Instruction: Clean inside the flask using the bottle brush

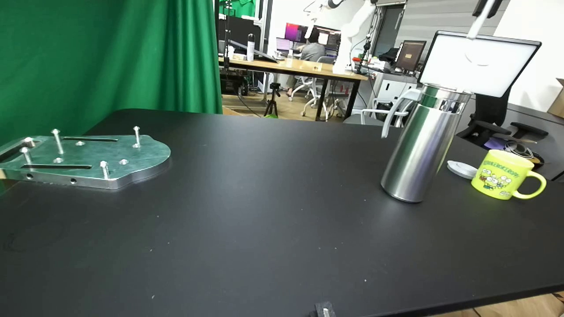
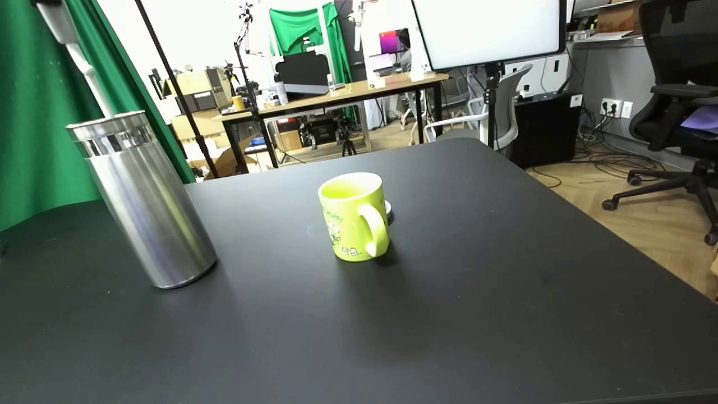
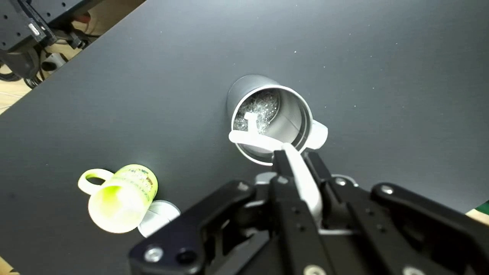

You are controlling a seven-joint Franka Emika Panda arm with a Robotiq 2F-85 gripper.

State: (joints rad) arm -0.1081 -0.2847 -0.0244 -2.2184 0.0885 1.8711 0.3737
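Note:
The tall brushed-steel flask (image 1: 416, 154) stands on the black table, mouth up, with a pale handle; it also shows in an exterior view (image 2: 157, 213) and in the wrist view (image 3: 250, 83). The white bottle brush (image 2: 92, 84) goes down into the flask's mouth; its bent handle (image 3: 305, 183) lies between my fingers in the wrist view. Pale bristles show low inside the flask, but most of the head is hidden by the steel wall in both exterior views. My gripper (image 3: 297, 156) is shut on the brush handle above the flask's rim.
A yellow-green mug (image 1: 502, 174) stands near the flask, with a small white round lid (image 1: 461, 169) beside it. A thick metal plate with upright bolts (image 1: 99, 160) lies at the table's far end from the mug. The table edge (image 3: 68, 59) passes at upper left in the wrist view.

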